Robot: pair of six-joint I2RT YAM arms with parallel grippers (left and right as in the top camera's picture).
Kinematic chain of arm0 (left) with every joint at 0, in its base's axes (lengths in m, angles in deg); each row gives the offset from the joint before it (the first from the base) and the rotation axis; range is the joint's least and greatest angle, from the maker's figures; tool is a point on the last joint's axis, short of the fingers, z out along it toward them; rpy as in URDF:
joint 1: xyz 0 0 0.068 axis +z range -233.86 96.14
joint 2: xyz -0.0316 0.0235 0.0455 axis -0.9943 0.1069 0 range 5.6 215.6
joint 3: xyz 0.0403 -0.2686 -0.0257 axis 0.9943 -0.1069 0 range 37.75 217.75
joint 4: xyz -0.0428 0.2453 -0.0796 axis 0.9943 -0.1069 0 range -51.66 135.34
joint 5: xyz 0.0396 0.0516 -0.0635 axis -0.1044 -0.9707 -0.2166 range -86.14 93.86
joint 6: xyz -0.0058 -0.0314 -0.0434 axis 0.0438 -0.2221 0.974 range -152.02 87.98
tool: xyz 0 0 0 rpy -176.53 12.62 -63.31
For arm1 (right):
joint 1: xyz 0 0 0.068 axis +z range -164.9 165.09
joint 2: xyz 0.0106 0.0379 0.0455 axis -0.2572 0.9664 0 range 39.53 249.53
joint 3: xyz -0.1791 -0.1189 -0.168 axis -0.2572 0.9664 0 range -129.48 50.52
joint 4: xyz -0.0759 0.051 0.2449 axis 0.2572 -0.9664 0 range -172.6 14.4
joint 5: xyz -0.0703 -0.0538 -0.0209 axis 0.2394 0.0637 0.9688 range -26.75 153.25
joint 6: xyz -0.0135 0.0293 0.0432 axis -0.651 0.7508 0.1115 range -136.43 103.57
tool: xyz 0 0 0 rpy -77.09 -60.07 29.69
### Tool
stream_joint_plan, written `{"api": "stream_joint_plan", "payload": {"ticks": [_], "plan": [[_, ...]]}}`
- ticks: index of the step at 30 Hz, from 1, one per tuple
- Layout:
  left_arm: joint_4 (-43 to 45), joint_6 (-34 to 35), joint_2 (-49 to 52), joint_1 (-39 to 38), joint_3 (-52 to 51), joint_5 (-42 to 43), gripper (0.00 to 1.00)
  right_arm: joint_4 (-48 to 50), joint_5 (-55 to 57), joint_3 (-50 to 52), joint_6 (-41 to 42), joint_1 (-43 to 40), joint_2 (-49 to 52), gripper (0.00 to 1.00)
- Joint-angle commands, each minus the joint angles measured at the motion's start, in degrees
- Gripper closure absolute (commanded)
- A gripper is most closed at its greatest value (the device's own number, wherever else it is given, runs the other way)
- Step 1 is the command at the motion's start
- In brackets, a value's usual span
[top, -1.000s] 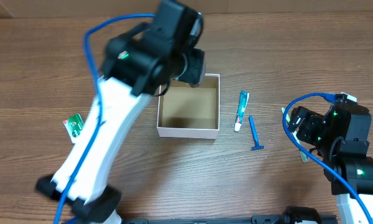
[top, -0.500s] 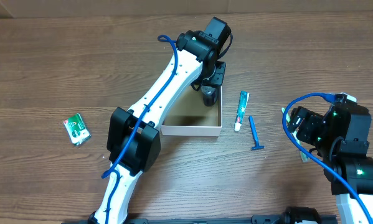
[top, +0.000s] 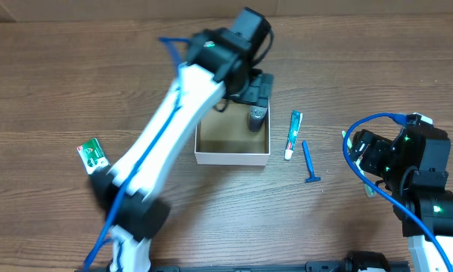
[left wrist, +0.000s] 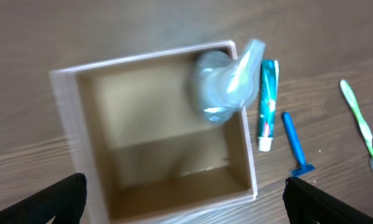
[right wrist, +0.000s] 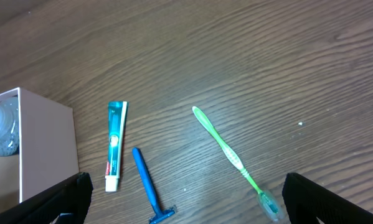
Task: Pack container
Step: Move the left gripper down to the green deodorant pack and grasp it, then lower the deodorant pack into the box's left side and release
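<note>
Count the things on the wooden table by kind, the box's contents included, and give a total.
White square cardboard box, brown inside: 1
Clear plastic spray bottle, in the box: 1
Teal and white toothpaste tube: 1
Blue plastic razor: 1
Green toothbrush: 1
Small green and white packet: 1
Total: 6

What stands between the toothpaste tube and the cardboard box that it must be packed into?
Nothing visible on the table: the toothpaste tube lies just right of the cardboard box, bare wood between. The left pincer hangs over the box's far right corner, above the spray bottle inside.
</note>
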Motion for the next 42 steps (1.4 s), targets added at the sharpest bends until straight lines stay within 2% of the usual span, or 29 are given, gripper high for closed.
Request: {"api": "stream_joint_plan", "payload": {"ticks": [1, 4, 7, 11, 16, 19, 24, 33, 35, 40, 41, 42], "plan": [[-7.4, 4.5, -16.5, 4.1, 1.4, -17.5, 0.00, 0.3, -0.2, -1.7, 0.3, -0.2, -0.6, 0.00], [-16.0, 13.5, -21.2, 22.4, 1.2, -17.3, 0.00, 0.3, -0.2, -1.7, 0.3, -0.2, -0.6, 0.00], [-15.6, 12.7, -20.7, 37.4, -5.0, -12.1, 0.00, 0.3, -0.6, -1.7, 0.3, -0.2, -0.6, 0.00], [-6.8, 9.5, -20.6, 48.0, -24.0, -7.1, 0.00, 0.3, -0.6, -1.7, 0.3, -0.2, -0.6, 0.00], [9.9, 8.0, -20.6, 51.2, -47.8, -4.0, 0.00, 0.3, -0.6, -1.7, 0.3, -0.2, -0.6, 0.00], [22.7, 3.9, -20.5, 53.0, -59.2, -3.2, 0.00, 0.3, -0.6, -1.7, 0.3, -0.2, -0.5, 0.00], [33.7, -2.8, -16.7, 53.4, -62.6, -3.0, 0.00, 0.3, -0.6, -1.7, 0.3, -0.2, -0.5, 0.00], [37.7, -3.2, -6.1, 53.4, -62.6, -2.3, 0.00, 0.2, -0.6, -1.7, 0.3, -0.2, -0.5, 0.00], [38.0, -3.2, -6.1, 53.4, -62.6, -2.1, 0.08, 0.2, -0.6, -1.7, 0.2, -0.2, -0.5, 0.00], [37.4, -3.2, -6.1, 53.4, -62.6, -2.2, 0.63, 0.1, -0.6, -1.7, 0.2, -0.2, -0.5, 0.00], [37.3, -3.2, -6.1, 53.4, -62.5, -2.2, 0.65, 0.1, -0.6, -1.7, 0.2, -0.2, -0.5, 0.00], [37.3, -3.1, -6.1, 53.4, -62.4, -2.1, 0.72, 0.1, -0.6, -1.7, 0.2, -0.2, -0.5, 0.00]]}}
